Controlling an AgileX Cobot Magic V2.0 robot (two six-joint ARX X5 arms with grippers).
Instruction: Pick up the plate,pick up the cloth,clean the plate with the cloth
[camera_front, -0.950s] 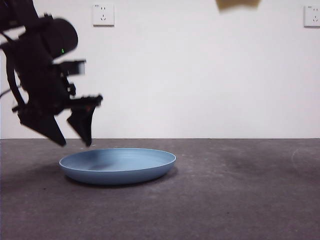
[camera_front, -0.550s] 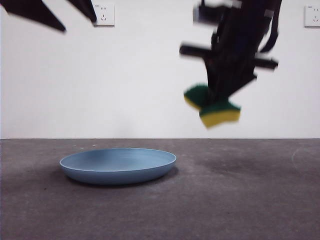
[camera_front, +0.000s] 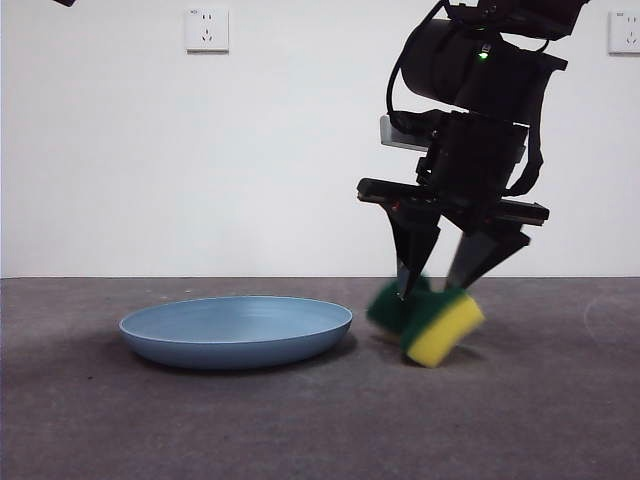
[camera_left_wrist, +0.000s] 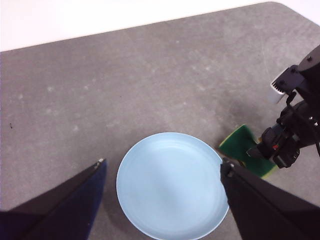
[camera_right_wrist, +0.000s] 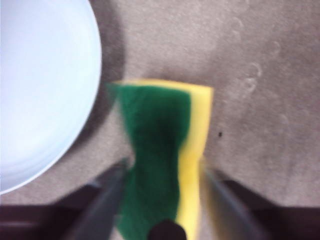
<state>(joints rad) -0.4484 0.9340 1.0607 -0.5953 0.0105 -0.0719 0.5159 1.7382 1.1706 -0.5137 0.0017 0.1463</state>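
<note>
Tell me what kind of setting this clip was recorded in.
Probably an indoor lab or test bench, not a kitchen: a bare grey table, a plain white wall with sockets, and only a plate and a sponge between the right claw's jaws.

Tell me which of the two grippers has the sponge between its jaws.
The right gripper: its jaws straddle the sponge beside the plate. The left gripper hangs open and empty above the plate.

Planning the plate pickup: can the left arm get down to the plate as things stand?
Probably yes. The left end effector hangs open high above the plate, with nothing between. The right end effector and the sponge sit beside the rim, apart from it.
</note>
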